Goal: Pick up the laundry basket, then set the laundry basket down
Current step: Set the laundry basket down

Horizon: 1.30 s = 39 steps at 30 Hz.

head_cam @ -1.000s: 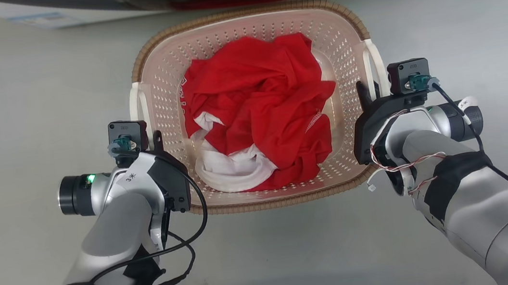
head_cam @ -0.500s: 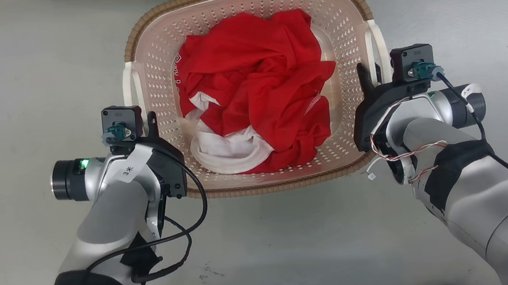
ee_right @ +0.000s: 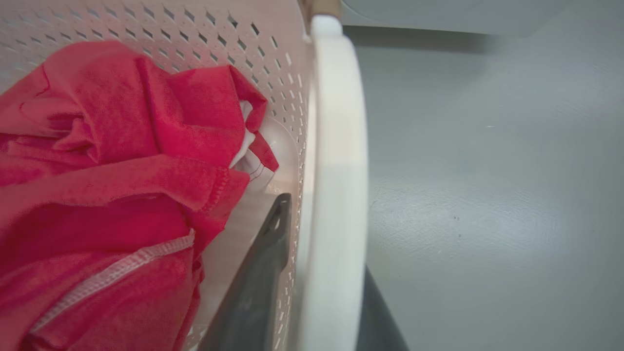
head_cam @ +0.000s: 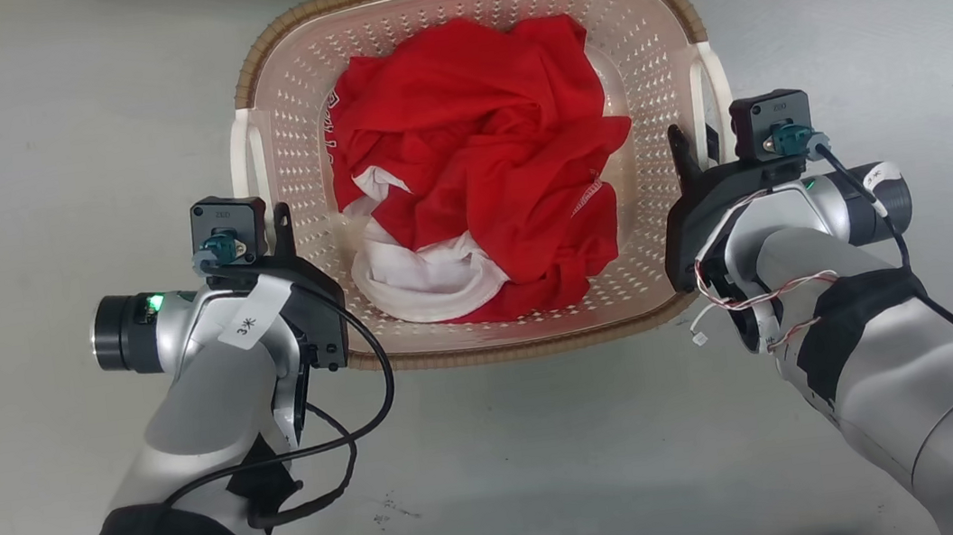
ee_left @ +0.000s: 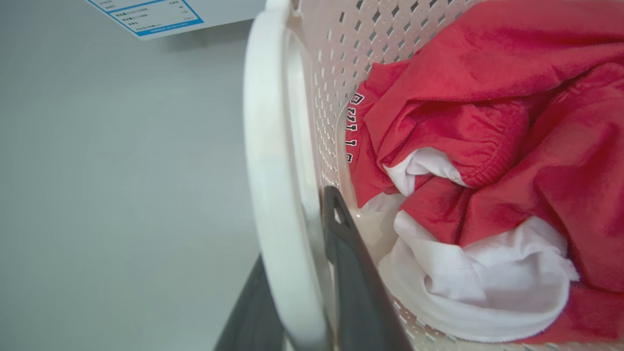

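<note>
Both arms are on the laundry basket [head_cam: 505,350] over the grey floor [head_cam: 14,133]. The left gripper [head_cam: 276,228] is clamped on the white left handle [ee_left: 273,195], one finger inside the wall and one outside. The right gripper [head_cam: 695,145] pinches the right handle [ee_right: 336,170] the same way. A crumpled red garment [head_cam: 480,149] fills the basket. I cannot tell whether the basket touches the floor.

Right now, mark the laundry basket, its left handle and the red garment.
laundry basket [head_cam: 523,349]: head view, near side of the brown rim.
left handle [ee_left: 263,146]: left wrist view, middle of the white bar.
red garment [head_cam: 497,138]: head view, centre of the crumpled cloth.
</note>
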Available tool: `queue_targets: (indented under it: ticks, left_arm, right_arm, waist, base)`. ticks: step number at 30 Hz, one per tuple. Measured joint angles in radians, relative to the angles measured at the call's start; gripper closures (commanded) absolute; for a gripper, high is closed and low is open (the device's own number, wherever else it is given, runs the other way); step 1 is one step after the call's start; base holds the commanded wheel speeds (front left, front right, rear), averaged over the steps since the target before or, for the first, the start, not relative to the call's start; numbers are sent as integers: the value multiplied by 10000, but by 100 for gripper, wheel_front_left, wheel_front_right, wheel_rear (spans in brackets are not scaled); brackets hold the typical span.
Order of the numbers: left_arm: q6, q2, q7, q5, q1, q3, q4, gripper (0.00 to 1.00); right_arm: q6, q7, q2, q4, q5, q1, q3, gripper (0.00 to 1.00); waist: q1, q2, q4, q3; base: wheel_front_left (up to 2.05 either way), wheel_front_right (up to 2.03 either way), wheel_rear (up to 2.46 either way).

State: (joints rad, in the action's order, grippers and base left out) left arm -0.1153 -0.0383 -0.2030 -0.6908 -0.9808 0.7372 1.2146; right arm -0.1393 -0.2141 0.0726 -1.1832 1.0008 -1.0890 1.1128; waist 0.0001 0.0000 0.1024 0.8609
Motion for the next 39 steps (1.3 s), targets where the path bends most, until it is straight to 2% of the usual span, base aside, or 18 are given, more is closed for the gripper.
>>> queue_targets:
  ticks: [2,3,4,6,7,8,9,10,11,12,13,24,39]
  left_arm:
    - [-2,-2,-27,0,-16,0,19,100]
    - [-8,-8,-29,2,-21,0,48,100]
    - [-6,-8,-79,2,-22,-2,56,96]
    - [-6,-10,-102,-2,-23,-40,77,87]
    - [-6,2,-102,-6,-23,-81,82,78]
    - [-6,8,-102,-12,-23,-98,94,61]
    - [-4,15,-102,-12,-22,-98,111,54]
    - [-4,21,-102,-12,-21,-102,132,52]
    - [-6,15,-102,-17,-21,-123,159,42]
    - [-6,13,-102,-21,-20,-142,196,18]
    - [-6,13,-102,-29,-16,-146,228,0]
    - [-6,56,-190,-69,8,-221,334,0]
    - [-4,-150,-468,-117,248,-489,282,0]
  right_arm:
    - [0,-10,2,-19,-46,44,29,56]
    - [10,-54,2,-19,-58,65,36,5]
    - [35,-71,-4,-17,-58,87,42,0]
    - [48,-75,-25,-10,-58,117,67,0]
    - [48,-77,-46,-6,-58,118,77,0]
    - [48,-79,-58,-2,-58,117,86,0]
    - [48,-86,-59,-4,-59,117,92,0]
    - [48,-86,-59,-6,-59,115,94,0]
    - [48,-88,-59,-6,-59,113,96,0]
    - [48,-90,-59,-8,-63,111,100,0]
    - [48,-104,-58,-15,-71,106,102,0]
    - [71,-209,-59,-232,-88,-62,96,0]
    - [73,-351,-67,-247,-63,-5,-219,0]
  waist:
    - [-1,0,0,-8]
    - [-1,0,1,-13]
    - [-1,-1,3,-19]
    - [-1,0,7,-32]
    - [-1,0,10,-38]
    - [-1,0,13,-45]
    - [-1,0,16,-52]
    - [-2,0,19,-58]
    - [-2,0,23,-65]
    - [-2,0,26,-73]
    - [-2,0,29,-81]
    - [-2,0,31,-282]
    - [-2,-1,-182,-1187]
  base:
    - [0,0,0]
    - [0,0,0]
    - [0,0,0]
    - [0,0,0]
    - [0,0,0]
    - [0,0,0]
    - [0,0,0]
    - [0,0,0]
    - [0,0,0]
    - [0,0,0]
    - [0,0,0]
    - [0,0,0]
    - [0,0,0]
